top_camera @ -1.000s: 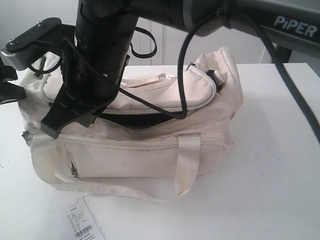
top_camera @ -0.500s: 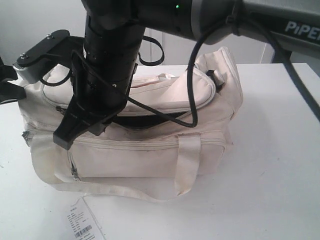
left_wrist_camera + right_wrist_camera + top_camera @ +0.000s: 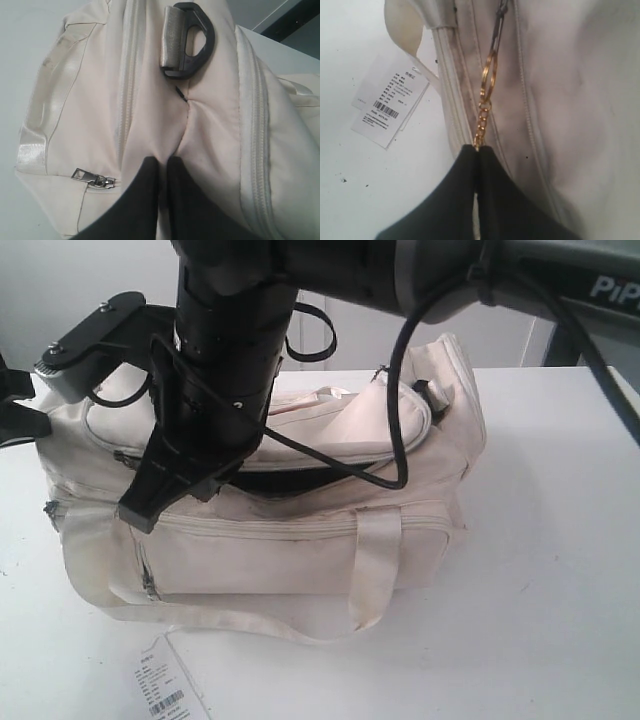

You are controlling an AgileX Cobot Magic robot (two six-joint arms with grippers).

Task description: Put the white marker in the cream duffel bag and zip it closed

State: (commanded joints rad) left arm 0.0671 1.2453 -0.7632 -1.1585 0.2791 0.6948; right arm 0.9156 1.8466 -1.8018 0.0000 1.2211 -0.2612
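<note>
Set against the frame of one second before, the right gripper (image 3: 477, 150) is seen carried a short way along the top zip of the cream duffel bag (image 3: 300, 550), from the bag's far end toward its middle. The bag itself is unmoved.

Nearest, in front of the bag, a flat white barcode label (image 3: 165, 692) is laid on the smooth white table (image 3: 540, 620). The bag's front face is soft, creased cream cloth, crossed by a shiny strap handle (image 3: 375, 565). Above this face a narrow slit of black lining (image 3: 300, 482) is left showing under the zip flap.

At the zip, the right gripper's black fingers are pressed together on the fine chain of the gold charm (image 3: 481, 120), which carries a round ring.

At the bag's far end, the left gripper (image 3: 162, 162) is closed, with its tips against a fold of cream cloth. Beyond it are a black plastic D-ring (image 3: 202, 35) with grey webbing and a small silver zip pull (image 3: 80, 175).

The white marker is seen in no view, so its place cannot be told.
</note>
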